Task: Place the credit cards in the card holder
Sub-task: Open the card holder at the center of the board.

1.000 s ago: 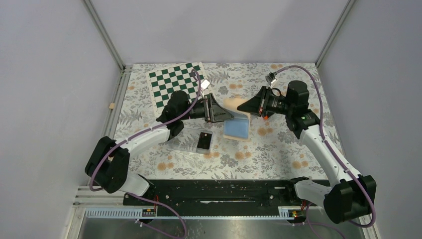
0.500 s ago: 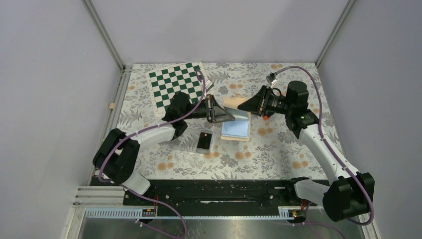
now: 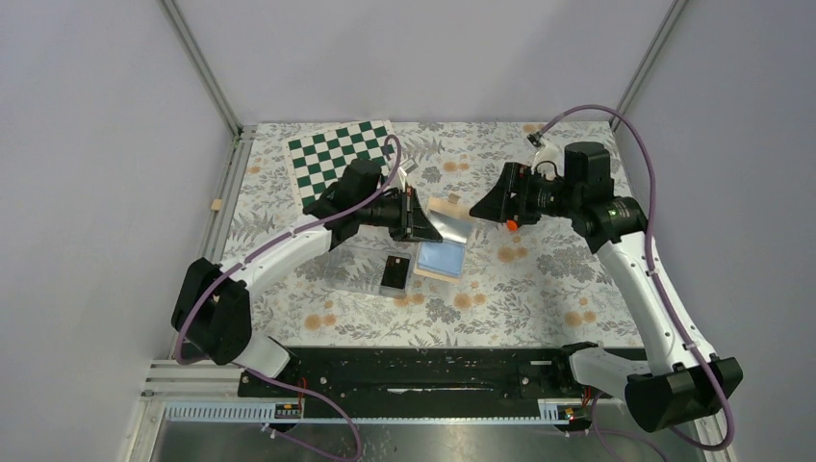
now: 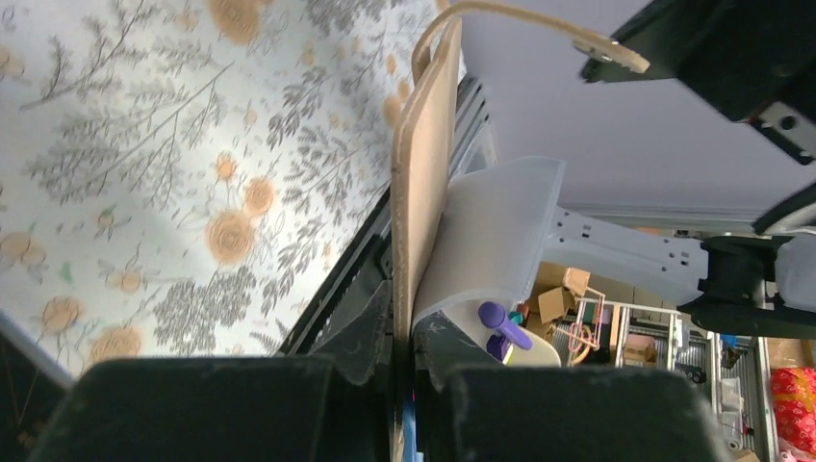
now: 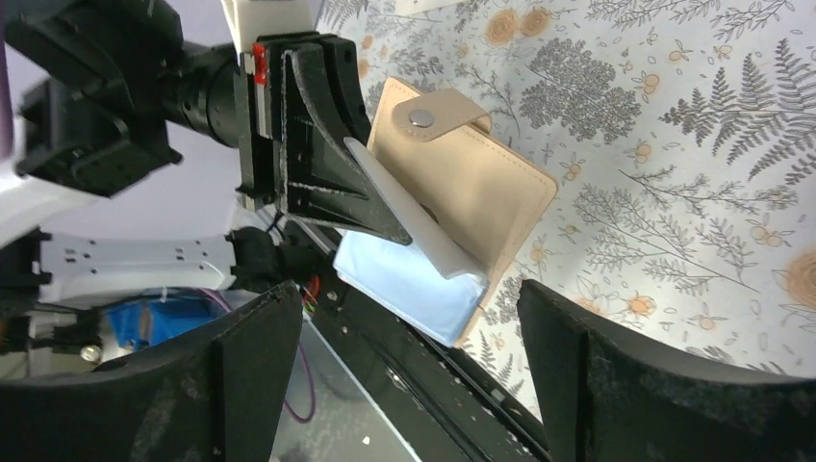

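The tan card holder (image 3: 445,207) hangs open above the floral table, its light blue lining (image 3: 442,258) facing up. My left gripper (image 3: 424,224) is shut on one upright panel of it. In the left wrist view that tan panel (image 4: 420,183) stands edge-on between the fingers (image 4: 361,337), with the snap strap (image 4: 587,43) curling over the top. My right gripper (image 3: 481,207) is open just right of the holder and touches nothing. Its wrist view shows the holder (image 5: 486,183) ahead of the wide-apart fingers (image 5: 255,375). One black credit card (image 3: 395,273) lies in a clear tray.
The clear plastic tray (image 3: 358,269) sits left of the holder, below my left forearm. A green and white checkered mat (image 3: 339,162) lies at the back left. The black rail (image 3: 414,371) of the arm bases runs along the near edge.
My left gripper has shut on the card holder and lowered it a little. My right gripper has let go of it, opened wide and backed off to the right.
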Available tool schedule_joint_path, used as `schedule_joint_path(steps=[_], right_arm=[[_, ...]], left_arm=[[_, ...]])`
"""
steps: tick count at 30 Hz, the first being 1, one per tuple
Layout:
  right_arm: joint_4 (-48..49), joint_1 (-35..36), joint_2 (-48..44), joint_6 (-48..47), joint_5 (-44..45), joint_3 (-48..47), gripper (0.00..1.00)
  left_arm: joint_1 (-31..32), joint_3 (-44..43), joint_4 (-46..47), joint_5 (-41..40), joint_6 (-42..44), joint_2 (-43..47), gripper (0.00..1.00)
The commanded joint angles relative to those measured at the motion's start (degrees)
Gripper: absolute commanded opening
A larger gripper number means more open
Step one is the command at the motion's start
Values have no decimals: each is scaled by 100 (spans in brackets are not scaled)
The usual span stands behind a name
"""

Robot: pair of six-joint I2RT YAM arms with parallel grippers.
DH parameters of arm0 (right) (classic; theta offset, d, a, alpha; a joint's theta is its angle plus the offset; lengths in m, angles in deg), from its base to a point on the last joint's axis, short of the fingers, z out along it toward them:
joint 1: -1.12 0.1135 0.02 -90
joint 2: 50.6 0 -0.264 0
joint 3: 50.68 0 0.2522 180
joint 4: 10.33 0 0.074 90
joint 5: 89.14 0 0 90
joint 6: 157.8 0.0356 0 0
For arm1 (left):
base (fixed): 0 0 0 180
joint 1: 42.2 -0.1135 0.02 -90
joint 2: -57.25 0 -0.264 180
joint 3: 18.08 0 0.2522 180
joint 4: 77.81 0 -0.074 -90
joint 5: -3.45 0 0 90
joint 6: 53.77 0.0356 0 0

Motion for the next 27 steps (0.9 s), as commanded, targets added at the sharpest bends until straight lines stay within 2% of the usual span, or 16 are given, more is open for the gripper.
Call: schedule_joint_path(steps=[1,7,10,19,23,27], right_arm=[[-1216,110,150,-1209,144,-454,89],[-1460,1054,400,-1486,666,-499,91],[-1489,1495,642,-1472,948,-534,97],[-1566,1637,894,-1606,1698,-616,99],[-1571,1637,910,-1700,1481,-527,99],[-1320,1631,771,-1681,615,-272,100]], left_arm=[[-27,-586,-1488,-2,633,-35,0],[59,-1084,-2463,294,886,-255,0],[185,-1213,-2684,447,1003,-307,0],[678,-1326,-2697,1032,1465,-192,0],[807,-1328,-2700,1089,1656,-63,0],[814,-1232,-2457,1148,1652,63,0]])
